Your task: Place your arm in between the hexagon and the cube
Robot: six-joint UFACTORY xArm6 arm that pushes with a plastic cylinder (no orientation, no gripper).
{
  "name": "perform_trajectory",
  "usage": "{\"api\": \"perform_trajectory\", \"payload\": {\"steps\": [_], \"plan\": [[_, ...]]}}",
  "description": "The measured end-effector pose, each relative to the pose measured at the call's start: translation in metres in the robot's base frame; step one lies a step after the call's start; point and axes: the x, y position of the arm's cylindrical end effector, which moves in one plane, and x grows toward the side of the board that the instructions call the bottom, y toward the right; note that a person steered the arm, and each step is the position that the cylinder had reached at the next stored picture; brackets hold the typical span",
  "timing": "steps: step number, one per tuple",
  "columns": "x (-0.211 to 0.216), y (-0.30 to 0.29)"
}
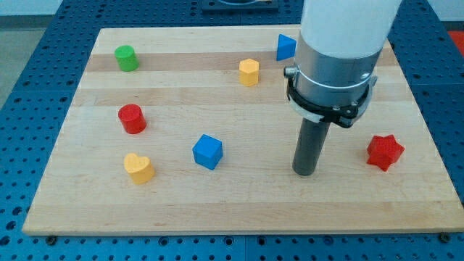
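1. Yellow hexagon (249,72) sits near the board's top edge, centre; the blue cube (208,151) lies lower, toward the bottom edge.
2. Both look like light, stiff plastic that would slide easily on the wooden board (87,210); they need no touching here.
3. My tip (305,172), a bare rod with nothing to open or close, rests right of the cube, well apart, left of the red star (384,152).

The tip (304,172) stands right of the cube (207,151), well below the hexagon (249,72), left of the star (384,151).
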Motion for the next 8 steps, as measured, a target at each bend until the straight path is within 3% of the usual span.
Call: {"api": "perform_trajectory", "payload": {"steps": [6, 8], "plan": [[0.001, 0.007], [-0.018, 0.006]]}}
